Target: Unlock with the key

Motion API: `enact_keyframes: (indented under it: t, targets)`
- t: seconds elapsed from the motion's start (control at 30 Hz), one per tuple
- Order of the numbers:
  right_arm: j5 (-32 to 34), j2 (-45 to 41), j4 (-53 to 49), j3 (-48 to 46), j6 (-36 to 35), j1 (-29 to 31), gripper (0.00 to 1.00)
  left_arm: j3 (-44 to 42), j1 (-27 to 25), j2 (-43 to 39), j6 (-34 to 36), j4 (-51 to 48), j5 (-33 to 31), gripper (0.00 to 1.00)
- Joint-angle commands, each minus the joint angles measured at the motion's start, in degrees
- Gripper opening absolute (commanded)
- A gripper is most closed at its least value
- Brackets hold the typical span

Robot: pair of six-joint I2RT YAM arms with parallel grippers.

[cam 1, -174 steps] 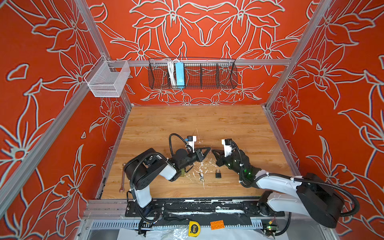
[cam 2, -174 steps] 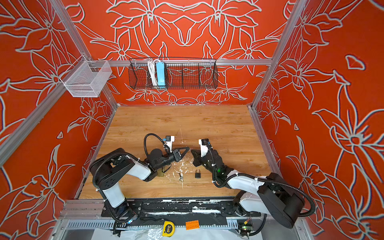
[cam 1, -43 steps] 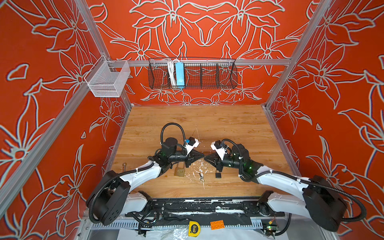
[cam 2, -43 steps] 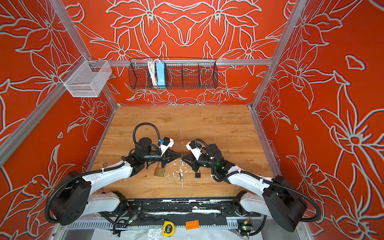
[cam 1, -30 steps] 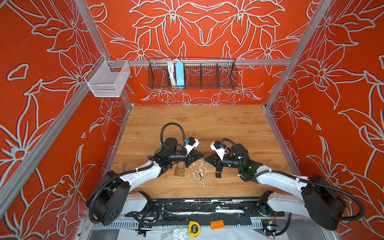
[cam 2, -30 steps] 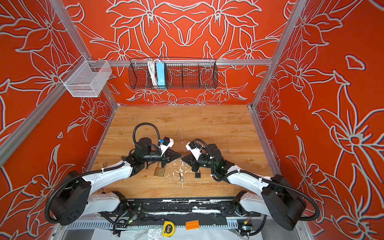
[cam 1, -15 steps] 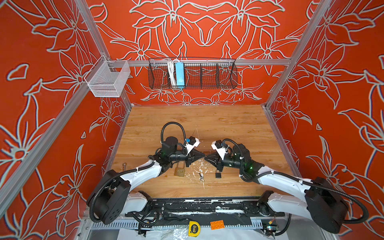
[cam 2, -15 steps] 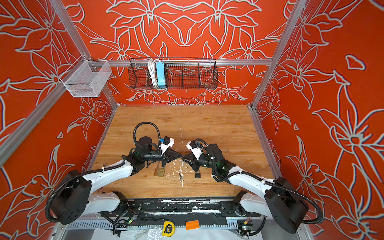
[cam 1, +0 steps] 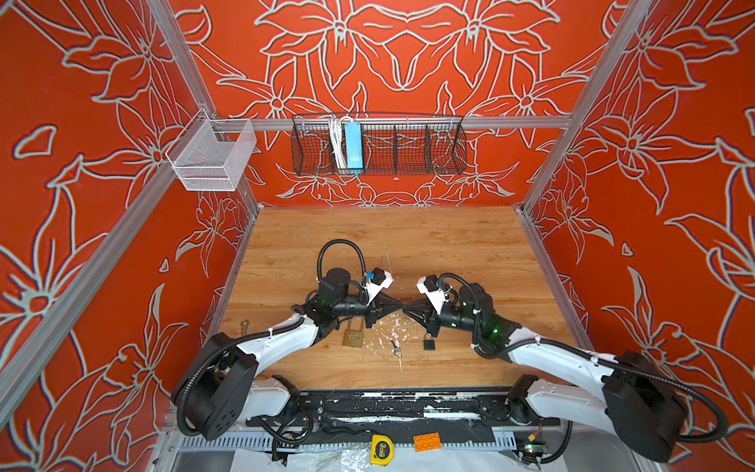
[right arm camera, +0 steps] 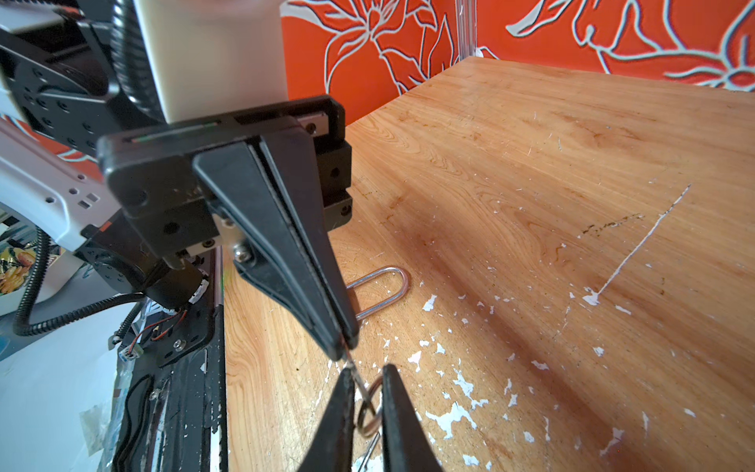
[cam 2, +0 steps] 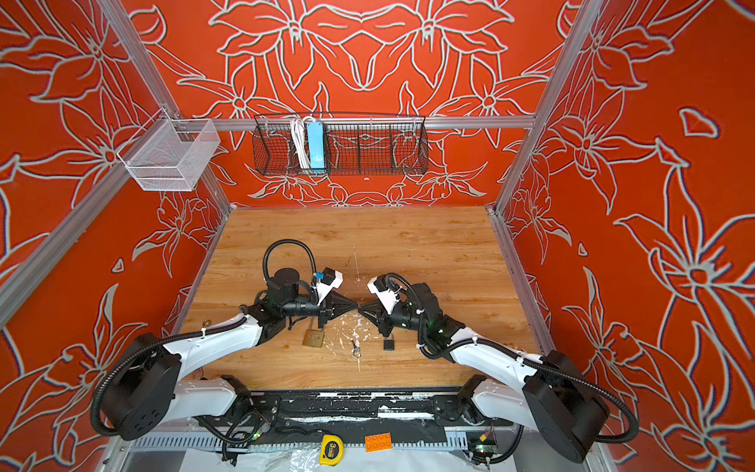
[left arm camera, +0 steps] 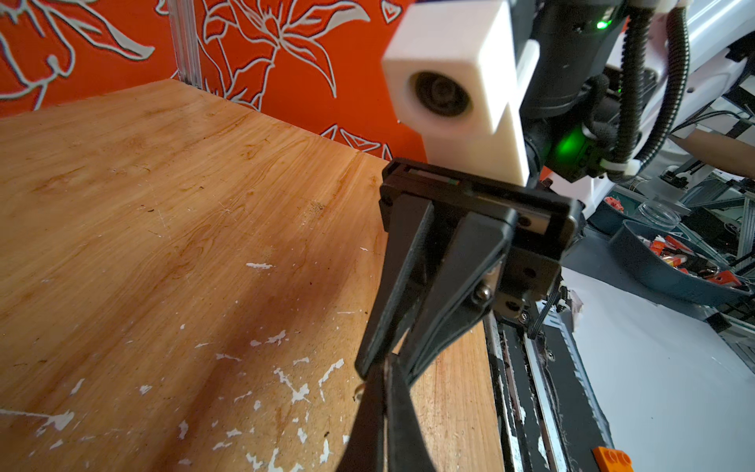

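In both top views a brass padlock (cam 1: 353, 338) is lying on the wooden table (cam 1: 449, 253) just below the left pincer (cam 1: 399, 305). The pincer's body is overlapping part of the lock's shackle (right arm camera: 388, 282). A small black padlock (cam 1: 429, 344) is lying just below the right pincer (cam 1: 405, 307). A loose key (cam 1: 395, 349) is resting between the two locks, low in the centre of the frame. Along the bottom edge, a yellow tape measure (cam 1: 380, 449) and an orange brick (cam 1: 427, 442) are sitting on the front ledge.

At upper centre a black wire basket (cam 1: 408, 161) is hanging on the back wall, holding a blue power strip (cam 1: 353, 145) and a coiled white cable (cam 1: 337, 143). A white mesh basket (cam 1: 204, 163) is hanging at upper left.

The two pincers are meeting tip to tip at the middle of the table. In the right wrist view the left pincer is squeezing tight on a thin metal blade, apparently the key (right arm camera: 357, 378). Its ring (right arm camera: 361, 420) is hanging in the narrow gap between the right pincer's fingers (right arm camera: 339, 417), which are standing slightly apart. Whether they are touching the ring cannot be told.
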Motion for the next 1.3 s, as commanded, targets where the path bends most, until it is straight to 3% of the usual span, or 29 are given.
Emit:
enact_keyframes:
  t: [0.0,0.17,0.37,0.53,0.63,1.27]
  targets:
    - [1.12,0.98,-0.39,1.02,-1.47,-0.42,0.17,0.43,-0.2,-0.99,-0.16,0.1,3.01,0.0]
    - [2.09,0.76,-0.6,1.03,-1.22,-0.42,0.14,0.46,-0.26,-0.88,-0.24,0.04,3.02,0.0]
    - [2.55,-0.12,-0.38,0.68,-0.85,-0.42,0.0,0.88,-0.19,-0.06,-0.24,-0.04,3.24,0.0]
    - [3.34,-0.67,-0.2,0.41,-0.86,-0.45,0.01,1.09,-0.19,0.14,-0.1,-0.44,3.28,0.0]
    - [3.44,-0.94,0.06,0.21,-0.86,-0.42,0.13,1.28,-0.2,0.38,-0.15,-0.56,3.55,0.0]
    - [3.75,-1.7,0.0,-0.03,-0.93,-0.42,0.11,2.11,-0.2,2.74,-1.55,0.84,5.63,0.0]
